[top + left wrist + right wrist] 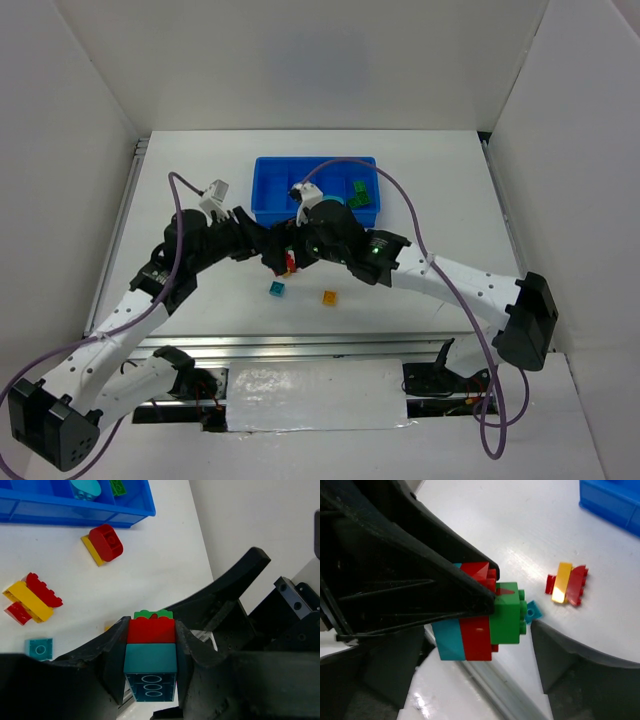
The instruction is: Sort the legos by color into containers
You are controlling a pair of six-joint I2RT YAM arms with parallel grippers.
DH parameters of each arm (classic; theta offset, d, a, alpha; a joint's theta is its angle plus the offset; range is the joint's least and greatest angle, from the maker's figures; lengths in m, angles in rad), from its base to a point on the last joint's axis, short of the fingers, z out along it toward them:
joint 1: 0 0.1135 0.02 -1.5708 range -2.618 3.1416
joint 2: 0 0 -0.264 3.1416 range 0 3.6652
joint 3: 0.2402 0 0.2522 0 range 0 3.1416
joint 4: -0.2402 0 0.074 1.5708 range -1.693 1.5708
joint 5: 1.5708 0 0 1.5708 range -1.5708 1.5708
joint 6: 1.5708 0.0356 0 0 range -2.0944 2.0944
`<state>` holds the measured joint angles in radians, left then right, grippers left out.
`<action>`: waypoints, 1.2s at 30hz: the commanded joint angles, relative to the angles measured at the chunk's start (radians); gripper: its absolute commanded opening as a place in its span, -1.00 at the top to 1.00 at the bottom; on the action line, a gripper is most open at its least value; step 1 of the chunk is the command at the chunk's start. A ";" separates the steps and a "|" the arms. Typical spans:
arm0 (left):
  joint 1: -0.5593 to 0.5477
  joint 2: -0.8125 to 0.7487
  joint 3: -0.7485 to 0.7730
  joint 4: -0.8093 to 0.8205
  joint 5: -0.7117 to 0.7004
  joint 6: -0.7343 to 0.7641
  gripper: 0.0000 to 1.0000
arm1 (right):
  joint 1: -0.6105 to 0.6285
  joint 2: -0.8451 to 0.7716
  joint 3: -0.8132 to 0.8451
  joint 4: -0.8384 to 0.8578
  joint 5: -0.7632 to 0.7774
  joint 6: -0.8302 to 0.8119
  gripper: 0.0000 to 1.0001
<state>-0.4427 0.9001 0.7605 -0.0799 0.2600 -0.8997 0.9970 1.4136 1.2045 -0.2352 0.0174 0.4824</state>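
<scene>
My left gripper (150,630) is shut on a stack of teal, red and green legos (150,652) and holds it above the table. In the right wrist view the stack (480,622) sits between my right gripper's (477,635) spread fingers, which do not touch it. In the top view both grippers meet in front of the blue tray (268,190), left (272,252) and right (300,248). Green legos (358,192) lie in the tray's right compartment. A round teal piece (86,487) lies in another compartment.
On the table lie a teal square brick (277,288), a yellow brick (329,297), a red-and-yellow piece (102,544) near the tray, and a yellow-and-red cluster (31,599). White walls enclose the table on three sides. A metal rail runs along the near edge.
</scene>
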 commanded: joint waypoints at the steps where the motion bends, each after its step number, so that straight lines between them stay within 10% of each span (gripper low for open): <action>1: -0.010 -0.003 0.014 0.051 0.078 0.041 1.00 | 0.002 -0.005 -0.005 0.108 -0.039 -0.019 -0.99; 11: -0.007 -0.069 0.089 -0.066 0.011 0.218 1.00 | -0.284 -0.240 -0.299 0.340 -0.549 0.016 -0.99; 16: -0.007 -0.070 0.082 -0.002 0.266 0.285 1.00 | -0.416 -0.317 -0.427 0.556 -0.887 0.128 -0.99; 36: -0.007 -0.018 0.042 0.229 0.556 0.182 1.00 | -0.374 -0.166 -0.393 0.956 -1.050 0.349 -0.43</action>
<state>-0.4484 0.8703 0.7883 0.1009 0.7994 -0.7128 0.6056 1.2358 0.7803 0.6075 -0.9863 0.7998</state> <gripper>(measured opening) 0.480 0.724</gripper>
